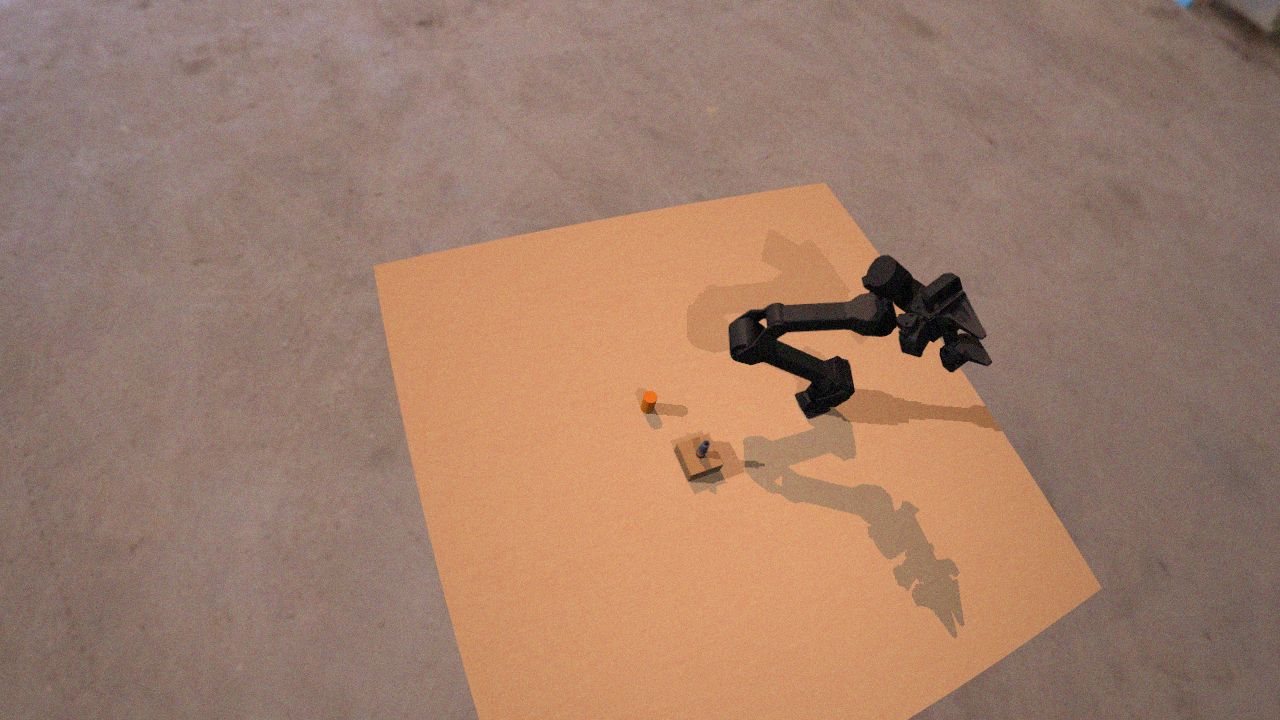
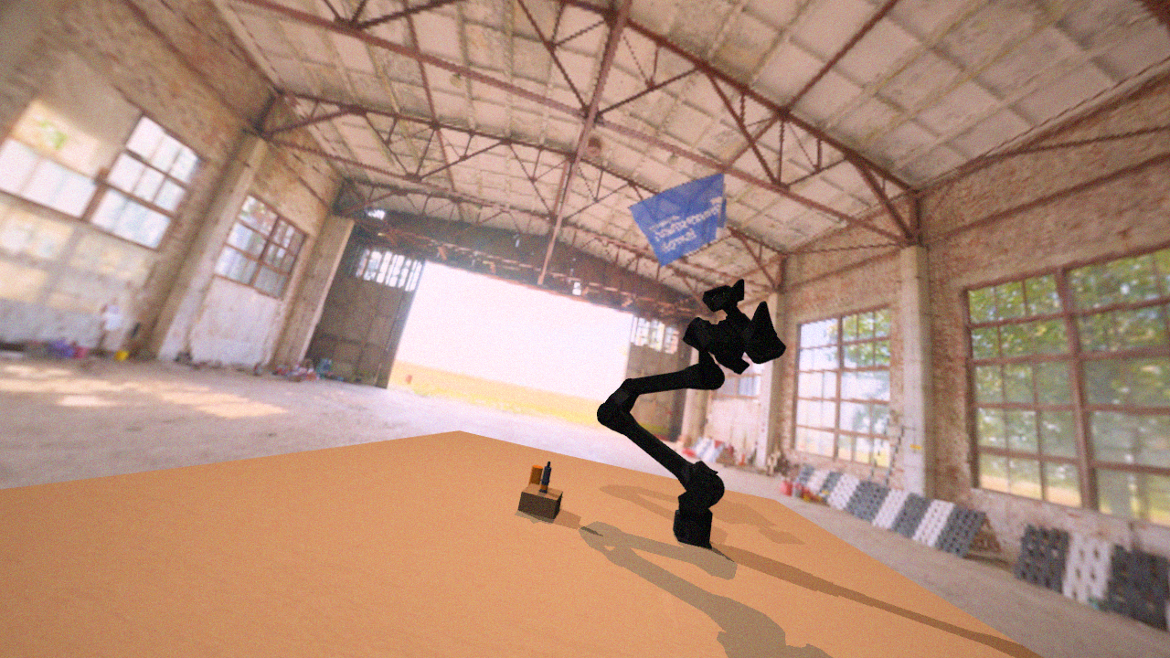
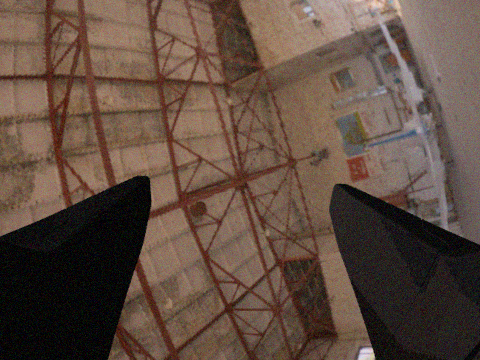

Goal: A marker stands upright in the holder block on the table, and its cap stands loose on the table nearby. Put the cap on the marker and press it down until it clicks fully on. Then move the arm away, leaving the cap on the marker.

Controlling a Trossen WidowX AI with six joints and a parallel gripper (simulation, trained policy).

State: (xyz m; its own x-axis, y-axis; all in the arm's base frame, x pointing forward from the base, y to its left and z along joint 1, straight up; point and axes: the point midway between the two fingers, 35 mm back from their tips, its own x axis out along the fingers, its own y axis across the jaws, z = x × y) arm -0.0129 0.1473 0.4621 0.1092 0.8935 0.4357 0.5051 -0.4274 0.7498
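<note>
The dark marker (image 1: pixel 703 448) (image 2: pixel 546 477) stands upright in the brown holder block (image 1: pixel 702 473) (image 2: pixel 538 502), with no cap on it. The orange cap (image 1: pixel 648 402) (image 2: pixel 535 474) stands upright on the table, apart from the block. In the exterior view it shows behind the marker, partly hidden by it and the block. My gripper (image 1: pixel 987 350) (image 3: pixel 243 193) is open and empty. It is raised high, beyond the arm's base and far from marker and cap, over the table's right edge in the top view. The wrist view shows neither marker nor cap, only the roof and a wall between the fingers.
The orange-tan table top (image 1: pixel 537 358) (image 2: pixel 245 556) carries the block, the cap and the arm's base (image 1: pixel 812 402) (image 2: pixel 693 525). The base stands to the right of the block in the top and exterior views. Shadows of the arm fall across the table.
</note>
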